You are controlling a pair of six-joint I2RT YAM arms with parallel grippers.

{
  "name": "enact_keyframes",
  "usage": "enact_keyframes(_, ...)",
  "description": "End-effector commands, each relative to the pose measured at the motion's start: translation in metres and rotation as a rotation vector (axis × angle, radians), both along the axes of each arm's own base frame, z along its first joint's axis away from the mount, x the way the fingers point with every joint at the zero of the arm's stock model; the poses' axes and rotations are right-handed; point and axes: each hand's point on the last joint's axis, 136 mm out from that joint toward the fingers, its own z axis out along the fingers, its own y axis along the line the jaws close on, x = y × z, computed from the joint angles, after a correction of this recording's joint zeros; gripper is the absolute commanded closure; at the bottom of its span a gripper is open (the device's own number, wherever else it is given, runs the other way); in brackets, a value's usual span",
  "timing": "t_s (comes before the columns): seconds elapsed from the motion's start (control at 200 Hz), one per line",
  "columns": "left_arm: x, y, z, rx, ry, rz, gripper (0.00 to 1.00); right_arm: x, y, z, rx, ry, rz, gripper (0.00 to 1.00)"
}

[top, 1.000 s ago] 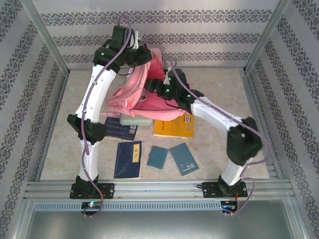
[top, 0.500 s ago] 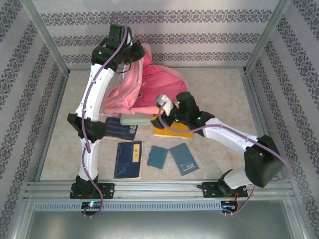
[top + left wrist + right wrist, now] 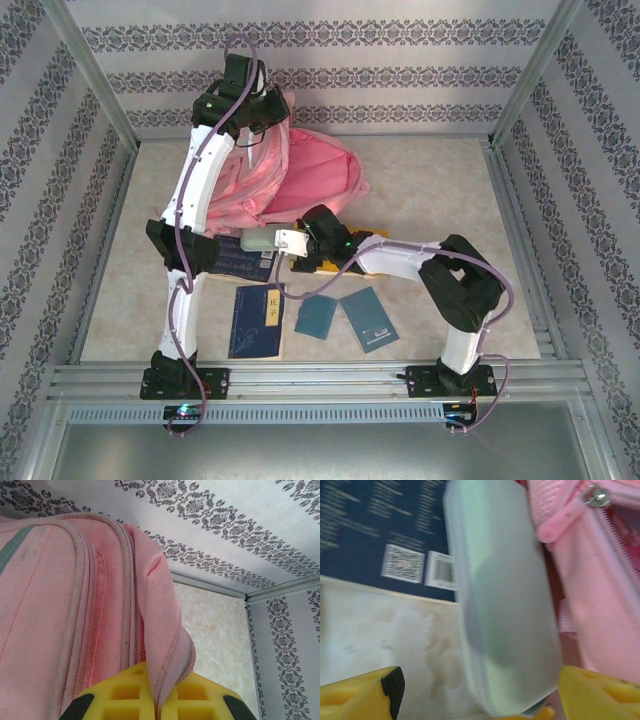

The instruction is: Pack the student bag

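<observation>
Left gripper (image 3: 159,702) tight on the student bag (image 3: 60,605), right gripper (image 3: 480,690) apart over a pale green case (image 3: 500,590)

Navy book (image 3: 370,525) — print and codes too blurred to read

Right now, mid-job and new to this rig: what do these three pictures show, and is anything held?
Two arms are bolted at the near edge of the table. The overhead picture looks down from behind them; the other two come from cameras on each wrist. The left arm has its jaws shut on a fabric edge of the pink student bag, holding it up. The right arm has its jaws open around a pale green case. Dark blue books, two teal booklets and an orange book lie on the table.
</observation>
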Motion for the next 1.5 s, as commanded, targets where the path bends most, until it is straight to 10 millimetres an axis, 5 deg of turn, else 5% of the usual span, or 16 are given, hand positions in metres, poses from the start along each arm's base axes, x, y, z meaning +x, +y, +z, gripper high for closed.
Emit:
enact_keyframes(0.0, 0.003, 0.007, 0.015, -0.028, -0.035, 0.011, 1.0, 0.028, 0.016, 0.014, -0.027, -0.131, -0.015, 0.19)
enact_keyframes(0.185, 0.002, 0.004, 0.013, -0.027, -0.03, -0.005, 1.0, 0.037, 0.026, -0.011, -0.072, -0.083, -0.03, 0.17)
enact_keyframes(0.585, 0.003, 0.009, 0.009, -0.008, -0.023, 0.006, 1.0, 0.014, 0.027, -0.042, -0.11, -0.004, 0.005, 0.19)
enact_keyframes(0.824, 0.01, 0.031, 0.007, 0.008, -0.023, 0.061, 1.0, 0.013, 0.026, -0.023, -0.079, -0.093, -0.019, 0.2)
enact_keyframes(1.069, 0.013, 0.031, 0.011, -0.017, -0.035, 0.054, 1.0, 0.002, 0.005, 0.012, -0.005, -0.195, -0.051, 0.2)
enact_keyframes(1.244, 0.014, 0.03, 0.012, -0.028, -0.037, 0.051, 1.0, -0.006, 0.003, 0.002, -0.017, -0.17, -0.033, 0.2)
enact_keyframes(1.499, 0.019, 0.027, 0.014, -0.063, -0.047, 0.042, 1.0, 0.001, 0.026, -0.022, -0.026, -0.126, -0.026, 0.2)
